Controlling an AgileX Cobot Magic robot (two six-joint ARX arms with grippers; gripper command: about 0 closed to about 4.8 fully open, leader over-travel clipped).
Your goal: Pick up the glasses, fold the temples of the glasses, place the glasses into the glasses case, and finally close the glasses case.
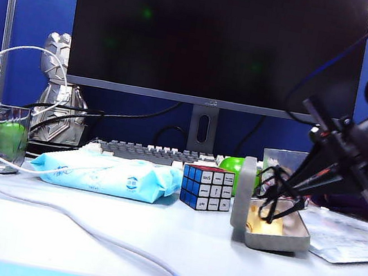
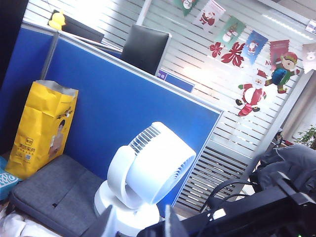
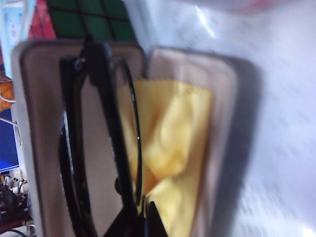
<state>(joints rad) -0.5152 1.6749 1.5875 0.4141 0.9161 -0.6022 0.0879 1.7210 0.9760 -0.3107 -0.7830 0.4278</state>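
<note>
two black fingers of the right gripper (image 3: 133,222) pinched the thin black-framed glasses (image 3: 98,148) above the open grey felt case (image 1: 271,229), where a tilted release risked snagging its rim; the left gripper's (image 2: 140,224) grip was unclear.

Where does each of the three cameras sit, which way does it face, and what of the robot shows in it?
Exterior view: low at the table's front edge, facing the monitor; the right hand lowers the glasses into the open glasses case.
Left wrist view: raised, facing a blue partition and white fan; the left hand's fingertips and a black robot arm show.
Right wrist view: close above the case, at a slant, fingertips pinching the glasses.
Shared: exterior and right wrist both show glasses, case and Rubik's cube.
</note>
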